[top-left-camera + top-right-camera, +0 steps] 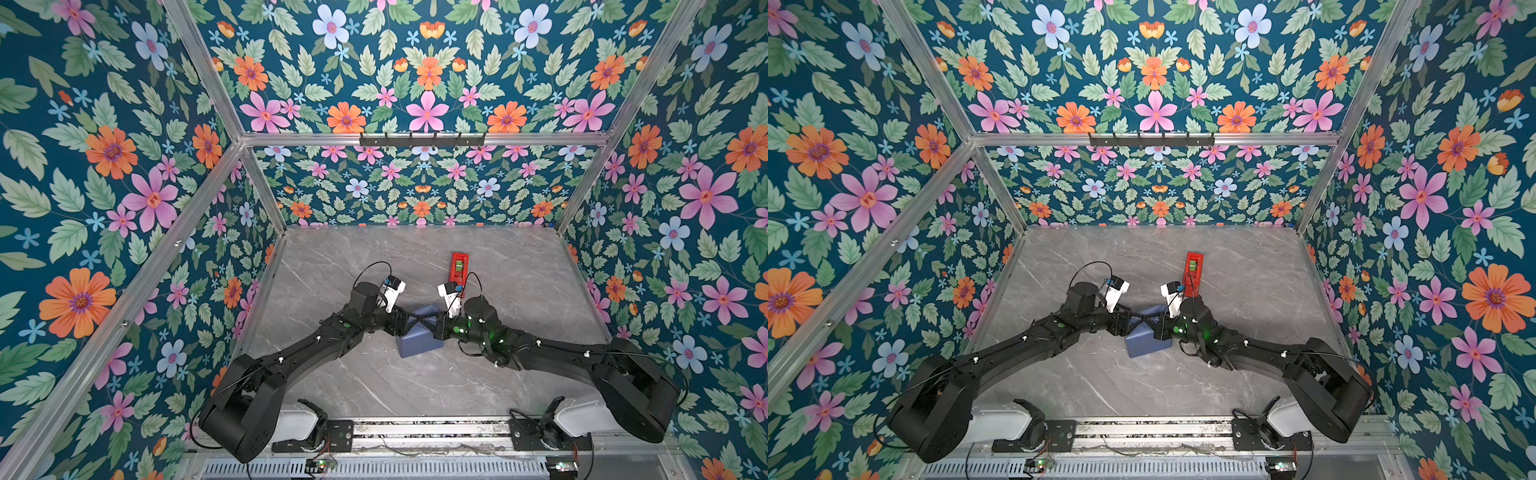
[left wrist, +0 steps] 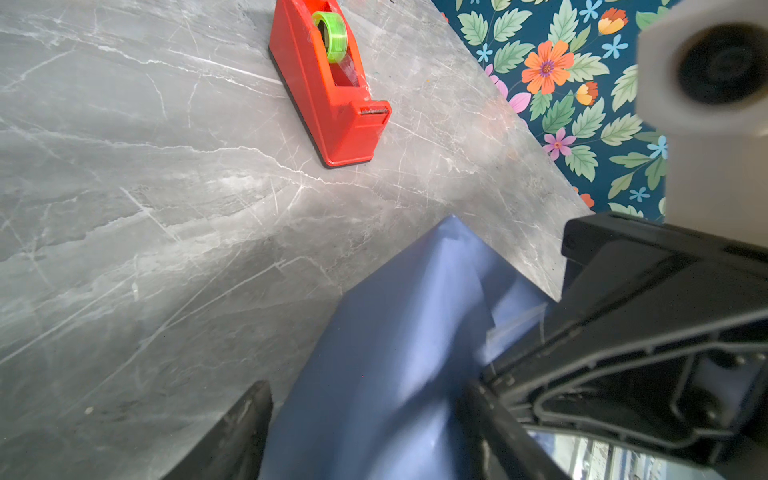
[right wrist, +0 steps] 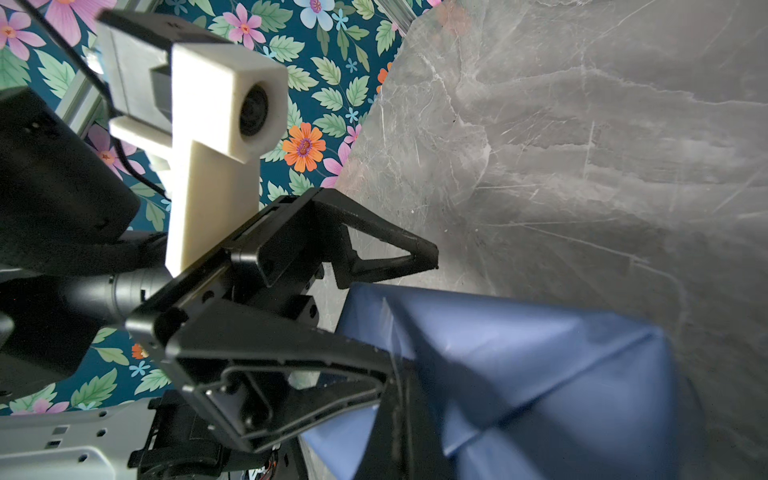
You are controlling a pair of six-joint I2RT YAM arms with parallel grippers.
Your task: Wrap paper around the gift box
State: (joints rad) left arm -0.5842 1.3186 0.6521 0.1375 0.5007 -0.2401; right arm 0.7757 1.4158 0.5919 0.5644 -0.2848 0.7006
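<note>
While left hand (image 2: 365, 432) straddles paper (image 2: 395, 332), right hand (image 2: 492, 370) closed, tip at paper.

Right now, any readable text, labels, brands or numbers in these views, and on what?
No readable text in any view.
No print on the red plastic tape dispenser, on the faces that show.
No print on the slate-blue wrapping paper: it is plain.
Any marking on the small circuit board by the near rail is too small to read.
</note>
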